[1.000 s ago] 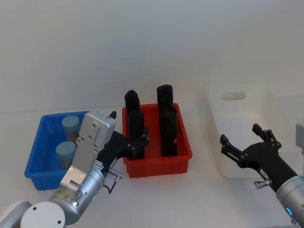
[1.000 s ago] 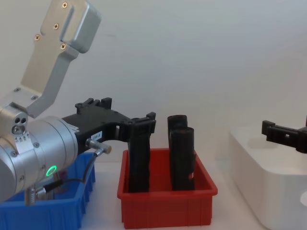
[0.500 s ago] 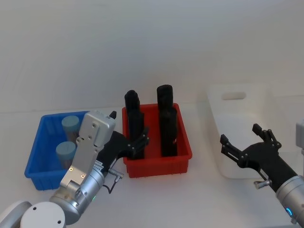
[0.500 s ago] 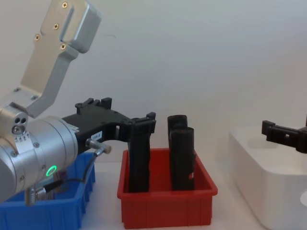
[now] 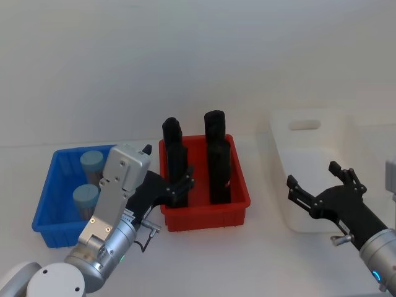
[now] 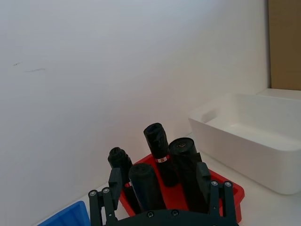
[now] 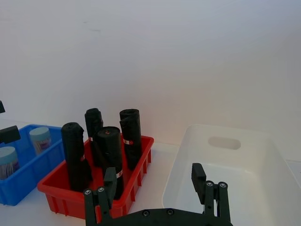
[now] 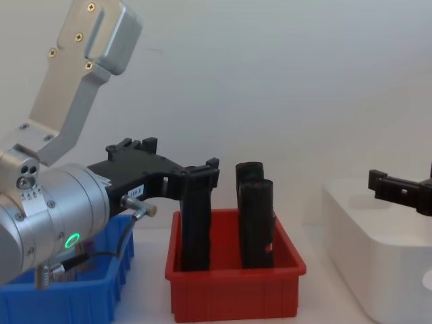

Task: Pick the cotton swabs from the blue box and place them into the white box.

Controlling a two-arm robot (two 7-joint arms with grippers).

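cotton swabs (image 5: 86, 198): two jars upright in blue box (image 5: 59, 234), left of red bin (image 5: 204, 219) | white box (image 5: 322, 145): right of red bin | left gripper (image 5: 178, 184): red bin's front-left corner, fingers wide, empty | right gripper (image 5: 312, 176): right of red bin, fingers wide, empty

Head looks down, chest sits low (close); all 4 share the red bin (image 5: 204, 218).
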